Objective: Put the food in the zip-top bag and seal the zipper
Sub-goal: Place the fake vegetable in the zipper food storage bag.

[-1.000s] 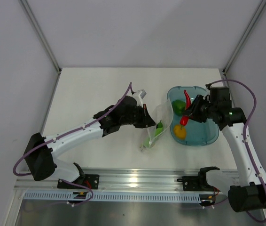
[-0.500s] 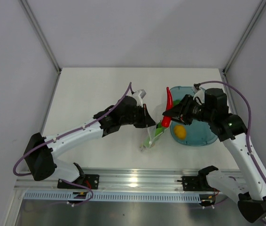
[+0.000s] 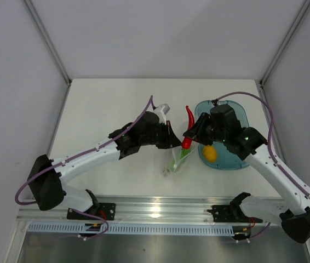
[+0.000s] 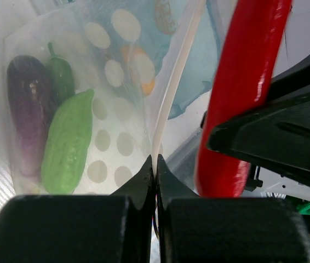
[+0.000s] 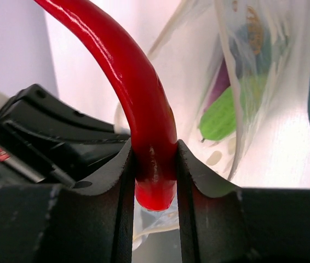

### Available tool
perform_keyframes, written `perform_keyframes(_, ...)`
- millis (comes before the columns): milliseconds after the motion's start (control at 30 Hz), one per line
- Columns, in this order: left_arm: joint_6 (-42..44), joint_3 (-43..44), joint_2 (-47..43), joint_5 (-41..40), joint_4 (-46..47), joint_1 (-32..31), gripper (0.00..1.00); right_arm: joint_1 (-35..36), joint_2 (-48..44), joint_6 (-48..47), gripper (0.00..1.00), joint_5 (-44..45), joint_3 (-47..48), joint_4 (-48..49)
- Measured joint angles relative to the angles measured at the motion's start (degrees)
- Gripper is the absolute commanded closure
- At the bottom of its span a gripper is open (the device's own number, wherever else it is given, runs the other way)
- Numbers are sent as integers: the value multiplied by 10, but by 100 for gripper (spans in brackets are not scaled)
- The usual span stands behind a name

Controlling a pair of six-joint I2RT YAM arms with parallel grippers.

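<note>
One red chili (image 3: 189, 123) sits clamped in right pincer (image 5: 154, 164); left pincer (image 4: 154, 170) pinches zip-top bag (image 4: 111, 109) alongside.

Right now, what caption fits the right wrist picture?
Right gripper pinching a red chili beside the clear bag of toy vegetables.

— What moved?
— The right end effector (image 3: 189, 136), with the red chili (image 3: 189, 119) clamped in it, swung leftward toward the zip-top bag (image 3: 177, 161).
— Where is it now?
— The chili's lower end is at the bag's open top edge. A second ago it was well to the bag's right.
</note>
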Motion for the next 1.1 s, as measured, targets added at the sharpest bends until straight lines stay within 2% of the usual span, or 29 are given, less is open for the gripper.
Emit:
perform_keyframes(400, 0, 0, -1, 0, 0, 0, 99, 72, 8, 21, 85, 106, 0, -17)
perform_keyframes(500, 0, 0, -1, 0, 0, 0, 99, 97, 8, 31, 72, 122, 0, -17)
perform_keyframes(600, 0, 0, -1, 0, 0, 0, 99, 122, 7, 45, 54, 139, 0, -22)
perform_keyframes(667, 0, 0, -1, 0, 0, 0, 100, 134, 6, 51, 49, 149, 0, -27)
perform_keyframes(733, 0, 0, -1, 0, -1, 0, 99, 140, 5, 55, 35, 154, 0, -30)
perform_keyframes(767, 0, 0, -1, 0, -2, 0, 99, 140, 4, 57, 33, 156, 0, -32)
perform_keyframes(1100, 0, 0, -1, -1, -8, 0, 99, 137, 1, 55, 32, 179, 5, -51)
